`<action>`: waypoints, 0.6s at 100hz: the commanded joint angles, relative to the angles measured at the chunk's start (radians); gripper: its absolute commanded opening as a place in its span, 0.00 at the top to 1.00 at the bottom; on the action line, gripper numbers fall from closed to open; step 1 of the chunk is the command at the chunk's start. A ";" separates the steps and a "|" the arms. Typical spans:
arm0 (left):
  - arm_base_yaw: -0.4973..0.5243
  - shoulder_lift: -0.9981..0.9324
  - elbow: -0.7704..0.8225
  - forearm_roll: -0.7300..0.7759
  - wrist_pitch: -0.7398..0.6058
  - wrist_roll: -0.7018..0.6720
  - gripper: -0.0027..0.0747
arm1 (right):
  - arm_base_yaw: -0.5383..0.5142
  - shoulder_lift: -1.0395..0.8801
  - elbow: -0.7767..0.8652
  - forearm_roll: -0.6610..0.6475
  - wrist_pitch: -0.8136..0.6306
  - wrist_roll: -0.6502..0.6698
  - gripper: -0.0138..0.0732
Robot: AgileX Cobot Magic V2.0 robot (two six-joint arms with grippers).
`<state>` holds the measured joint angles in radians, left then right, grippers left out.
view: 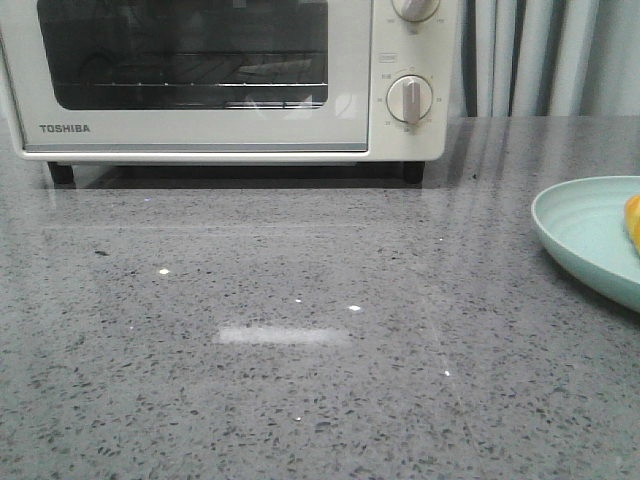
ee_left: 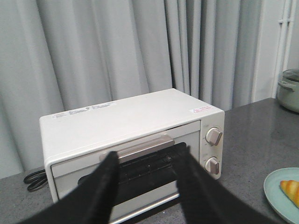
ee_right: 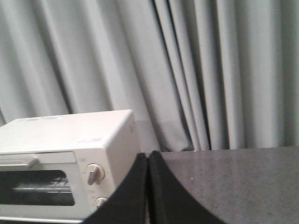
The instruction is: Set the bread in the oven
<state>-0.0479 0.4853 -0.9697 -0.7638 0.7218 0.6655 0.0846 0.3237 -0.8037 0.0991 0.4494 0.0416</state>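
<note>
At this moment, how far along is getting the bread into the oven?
Nothing looks done yet. The oven door is closed, and the bread sits on the plate. The left end effector is open facing the door handle; the right end effector is shut and empty. Opening, loading and closing remain.

Matte black, smooth tapered end effector fingers [ee_left: 105, 196]

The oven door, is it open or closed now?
Closed. The oven door stands upright and flush with its front, handle at the top; the bread lies on the plate.

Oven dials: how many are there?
2, both round and cream, on the cream-white toaster oven's right panel: upper dial and lower dial, stacked vertically. None appear hidden.
</note>
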 commanded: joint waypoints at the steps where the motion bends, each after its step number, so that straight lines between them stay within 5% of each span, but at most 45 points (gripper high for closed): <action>1: -0.009 0.045 -0.048 -0.068 -0.036 0.014 0.29 | 0.055 0.057 -0.074 0.021 -0.043 -0.042 0.89; 10: -0.016 0.069 -0.048 -0.105 -0.025 0.014 0.26 | 0.115 0.090 -0.112 0.021 -0.021 -0.042 0.89; 46: -0.020 0.261 -0.048 -0.243 0.080 0.049 0.44 | 0.241 0.266 -0.228 0.021 0.112 -0.159 0.89; 60: -0.020 0.315 -0.048 -0.311 0.054 0.130 0.44 | 0.243 0.337 -0.282 0.024 0.153 -0.173 0.72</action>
<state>-0.0590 0.7711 -0.9870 -0.9719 0.8372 0.7446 0.3259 0.6152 -1.0270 0.1178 0.6537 -0.1047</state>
